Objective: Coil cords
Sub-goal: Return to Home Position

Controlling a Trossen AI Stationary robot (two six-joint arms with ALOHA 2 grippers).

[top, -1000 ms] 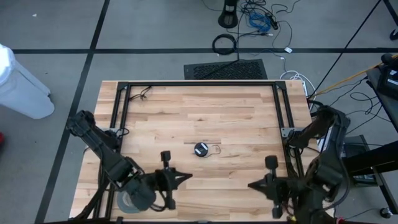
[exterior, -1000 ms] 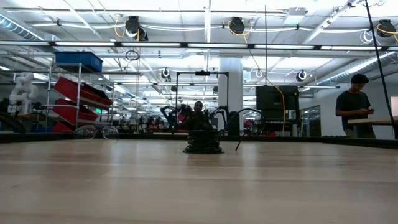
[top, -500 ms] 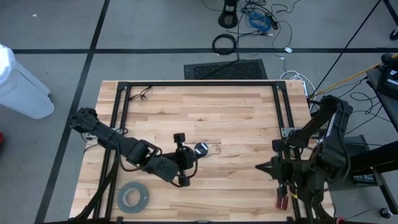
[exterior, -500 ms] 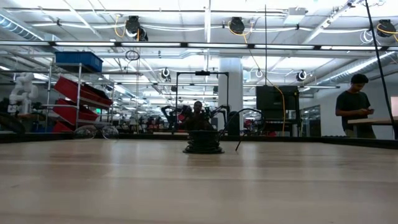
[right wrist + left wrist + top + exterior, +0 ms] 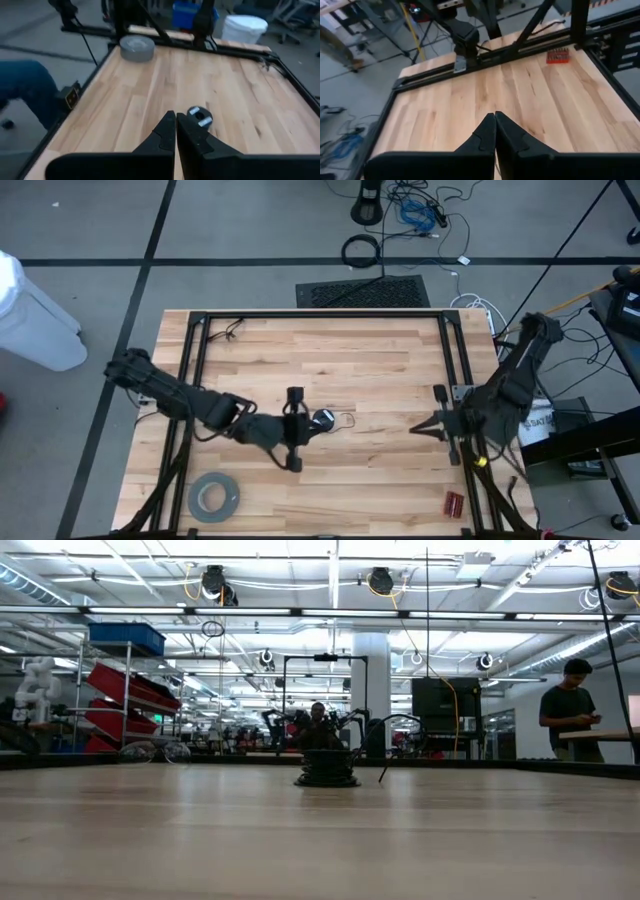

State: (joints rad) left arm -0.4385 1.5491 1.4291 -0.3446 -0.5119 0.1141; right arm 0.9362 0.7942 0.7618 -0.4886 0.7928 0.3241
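Just left of centre in the high view, the left gripper (image 5: 305, 429), fingers pressed together on nothing, pointed at the cord (image 5: 323, 419), wound on its small black disc with a thin loop trailing right. The right gripper (image 5: 418, 429), at centre right, was likewise closed and empty. Homing cleanly probably meant drawing the left arm straight back (away from that loop), unsnagged.

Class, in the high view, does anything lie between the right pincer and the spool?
Nothing visible does; only bare table and the spool's own wire loop lie before the right pincer.
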